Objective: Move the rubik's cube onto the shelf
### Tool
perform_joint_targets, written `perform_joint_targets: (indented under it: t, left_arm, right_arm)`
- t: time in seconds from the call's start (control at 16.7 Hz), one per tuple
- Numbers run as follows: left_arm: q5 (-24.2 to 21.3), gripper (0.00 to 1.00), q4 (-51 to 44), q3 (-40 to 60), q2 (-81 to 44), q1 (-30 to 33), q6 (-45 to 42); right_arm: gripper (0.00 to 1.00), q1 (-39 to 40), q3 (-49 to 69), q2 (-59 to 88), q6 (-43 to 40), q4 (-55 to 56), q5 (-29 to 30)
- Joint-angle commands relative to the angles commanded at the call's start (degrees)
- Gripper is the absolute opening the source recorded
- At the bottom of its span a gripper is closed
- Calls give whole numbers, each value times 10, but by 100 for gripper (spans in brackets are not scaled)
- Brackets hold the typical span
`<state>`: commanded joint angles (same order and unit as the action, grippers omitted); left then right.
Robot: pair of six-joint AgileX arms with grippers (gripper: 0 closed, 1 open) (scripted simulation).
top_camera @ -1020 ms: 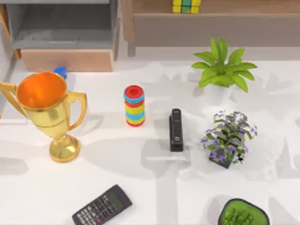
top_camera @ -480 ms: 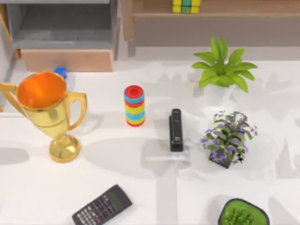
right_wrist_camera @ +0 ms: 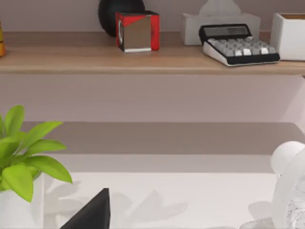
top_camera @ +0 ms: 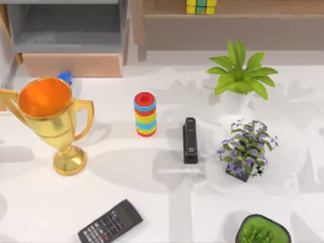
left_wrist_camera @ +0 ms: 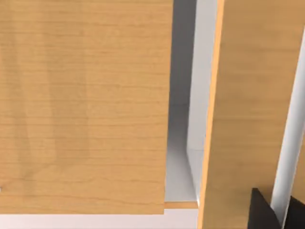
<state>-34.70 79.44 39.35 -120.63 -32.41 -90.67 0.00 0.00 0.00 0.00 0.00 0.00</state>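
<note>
Right gripper (right_wrist_camera: 90, 212) is showing as one dark fingertip low in the right wrist view; whether it is spread or pressed together cannot be told. Well beyond it the shelf (right_wrist_camera: 143, 59) is carrying a red cube and a calculator. From above, the rubik's cube (top_camera: 201, 6) is sitting on the shelf (top_camera: 253, 7), behind the green plant (top_camera: 240, 73).

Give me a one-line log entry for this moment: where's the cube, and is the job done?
yellow-and-green tiled rubik's cube: resting on long light-brown wooden shelf | touched by no claw | placement: looks done
</note>
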Motion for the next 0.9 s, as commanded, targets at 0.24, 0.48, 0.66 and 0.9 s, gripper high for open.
perform_joint_targets:
  t: [0.24, 0.48, 0.66, 0.9]
  left_arm:
    - [14, 0, -14, 27, -10, 15, 1]
    - [13, 0, -15, 24, -10, 11, 2]
    - [18, 0, -22, 36, -17, 15, 1]
    - [29, 0, -41, 68, -32, 27, 2]
  right_arm:
    - [100, 0, 0, 0, 0, 0, 0]
    - [100, 0, 0, 0, 0, 0, 0]
    - [100, 0, 0, 0, 0, 0, 0]
    - [100, 0, 0, 0, 0, 0, 0]
